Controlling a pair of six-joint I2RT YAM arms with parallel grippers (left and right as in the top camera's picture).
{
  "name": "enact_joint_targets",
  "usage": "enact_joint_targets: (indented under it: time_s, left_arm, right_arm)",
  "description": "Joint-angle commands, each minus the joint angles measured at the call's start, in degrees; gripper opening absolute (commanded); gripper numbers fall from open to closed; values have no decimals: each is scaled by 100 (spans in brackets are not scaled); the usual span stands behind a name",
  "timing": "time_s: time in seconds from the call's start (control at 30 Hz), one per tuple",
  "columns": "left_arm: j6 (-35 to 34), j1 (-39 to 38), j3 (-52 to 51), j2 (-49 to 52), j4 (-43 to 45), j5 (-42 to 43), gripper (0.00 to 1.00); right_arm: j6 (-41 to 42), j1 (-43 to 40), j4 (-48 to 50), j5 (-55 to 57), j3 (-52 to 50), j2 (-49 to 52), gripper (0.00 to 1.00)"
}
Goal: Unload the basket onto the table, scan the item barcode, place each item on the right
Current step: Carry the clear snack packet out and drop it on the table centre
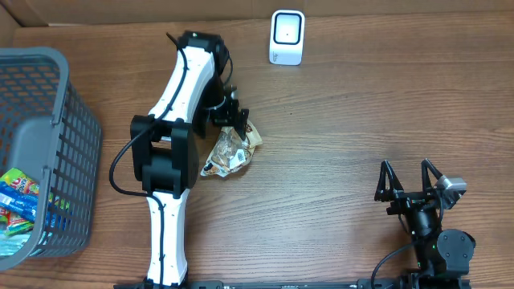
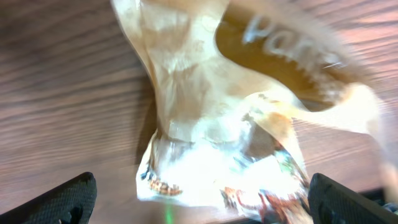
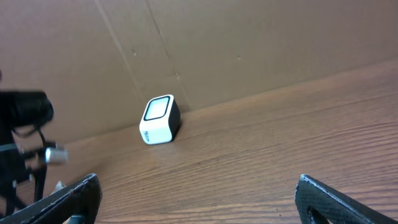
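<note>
Two claws: one on each arm, both with fingers spread wide and pinching nothing.
Left claw [image 1: 237, 120]: hangs over the far end of the snack packet [image 1: 230, 151]; in its wrist view a fingertip [image 2: 62, 199] shows at each lower corner, with the packet between them.
One snack packet: lies crumpled on the worktop [image 1: 337, 120], left of the middle.
Hard to make out: the packet's print is blurred in the wrist view and no barcode can be read; the left arm covers its far end from overhead.
Right claw [image 1: 409, 181]: near the near right corner, well apart from the packet.
One scanner [image 1: 287, 37]: white, at the middle of the far edge.
One basket [image 1: 48, 60]: grey, at the left edge and cut off by the picture; the colourful packets [image 1: 20, 201] inside cannot be counted.
</note>
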Motion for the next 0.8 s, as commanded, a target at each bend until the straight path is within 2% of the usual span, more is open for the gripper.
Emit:
enact_joint_targets:
  time_s: [0.0, 0.2, 0.37, 0.57, 0.77]
  left_arm:
    - [-177, 26, 1178, -431, -81, -57, 100]
    - [-929, 212, 2319, -1631, -79, -844, 100]
    - [-1316, 909, 2396, -2870, -76, -1211, 100]
    - [-1976, 2865, 2356, -3748, -76, -1036, 100]
    - [-2218, 5355, 2118, -3727, -74, -219, 100]
  right_arm:
    - [2, 33, 24, -35, -57, -57, 100]
    - [2, 33, 24, -35, -57, -57, 100]
    - [2, 33, 24, -42, -57, -57, 100]
    - [2, 33, 26, -140, -57, -57, 100]
    - [2, 33, 31, -186, -57, -57, 100]
